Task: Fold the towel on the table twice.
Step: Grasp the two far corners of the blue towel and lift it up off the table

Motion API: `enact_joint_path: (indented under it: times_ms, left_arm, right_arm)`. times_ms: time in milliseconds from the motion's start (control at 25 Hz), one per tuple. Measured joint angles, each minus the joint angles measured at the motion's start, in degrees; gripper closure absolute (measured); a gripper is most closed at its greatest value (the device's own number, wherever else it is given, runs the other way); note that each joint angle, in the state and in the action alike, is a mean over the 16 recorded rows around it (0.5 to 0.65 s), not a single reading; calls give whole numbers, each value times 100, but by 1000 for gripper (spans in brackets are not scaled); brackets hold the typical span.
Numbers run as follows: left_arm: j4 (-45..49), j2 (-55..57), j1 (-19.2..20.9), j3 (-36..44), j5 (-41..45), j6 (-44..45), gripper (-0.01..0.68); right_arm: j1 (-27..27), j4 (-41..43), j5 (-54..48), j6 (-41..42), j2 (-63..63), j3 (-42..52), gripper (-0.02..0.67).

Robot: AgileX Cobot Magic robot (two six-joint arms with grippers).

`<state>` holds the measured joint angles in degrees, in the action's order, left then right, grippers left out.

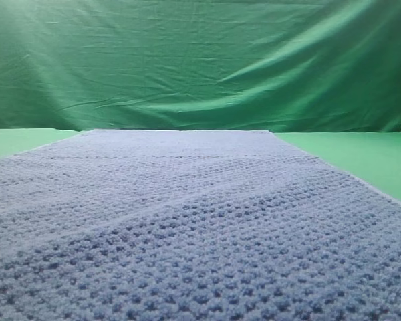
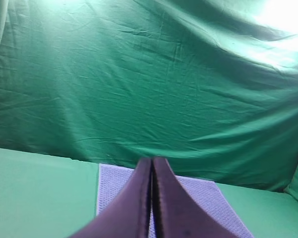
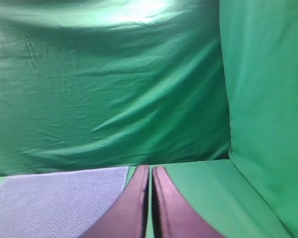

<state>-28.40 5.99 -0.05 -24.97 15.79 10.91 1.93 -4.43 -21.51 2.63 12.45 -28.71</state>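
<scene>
Towel (image 1: pixel 187 227) lies flat and unfolded on the table (image 1: pixel 367 157), one layer, waffle texture up. Long axis runs front-to-back, from the near edge toward the far edge by the backdrop curtain (image 1: pixel 200 60). Far short edge lies parallel to the table's far edge, just short of it. Bare green strips of table show at the far-left and far-right corners; the right one is wider. Near end of the towel runs out of the high view, so I can't tell where it stops.

Left gripper (image 2: pixel 152 161): jaws together, nothing between them, tips aimed at the far edge, above the towel's far end in the left wrist view.

Right gripper (image 3: pixel 150 168): jaws together, holding nothing, pointing at the far edge over bare table, just right of the towel's far-right corner.
</scene>
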Motion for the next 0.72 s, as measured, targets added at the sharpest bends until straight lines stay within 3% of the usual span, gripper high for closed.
enact_joint_path:
  times_ms: [360, 720]
  left_arm:
    - [544, 1094, -250, -966, 1018, 0, 673]
    - [1061, 3162, -729, -1902, 2155, -40, 673]
  right_arm:
    - [54, -136, -872, 309, 974, -736, 649]
    - [585, 123, -2261, 568, 2985, -1856, 649]
